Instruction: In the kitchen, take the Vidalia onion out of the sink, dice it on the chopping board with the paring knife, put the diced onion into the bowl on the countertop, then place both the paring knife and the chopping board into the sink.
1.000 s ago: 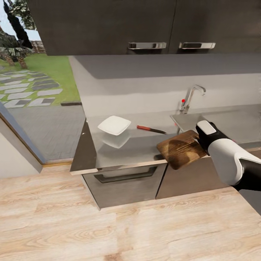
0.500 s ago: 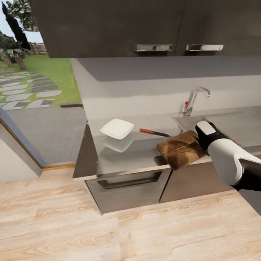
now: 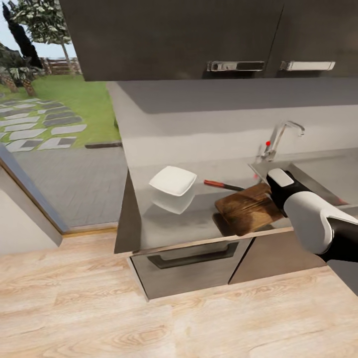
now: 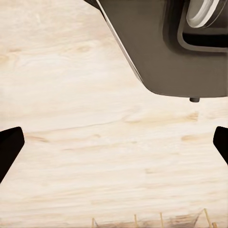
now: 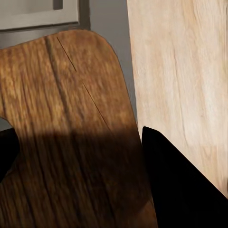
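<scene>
A: Evidently late stage? The right gripper is clamped on the board, carried tilted just above the countertop beside the sink.

B: Likely. The knife lies on the counter near the bowl; both tools are outside the sink.

A: Orientation?

B: The board's long axis runs from the gripper roughly along the counter's front edge. The left gripper hangs wide apart.

Sink basin cut off; right hand grip hidden.

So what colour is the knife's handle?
Red, on the paring knife; the head view shows it best.
</scene>
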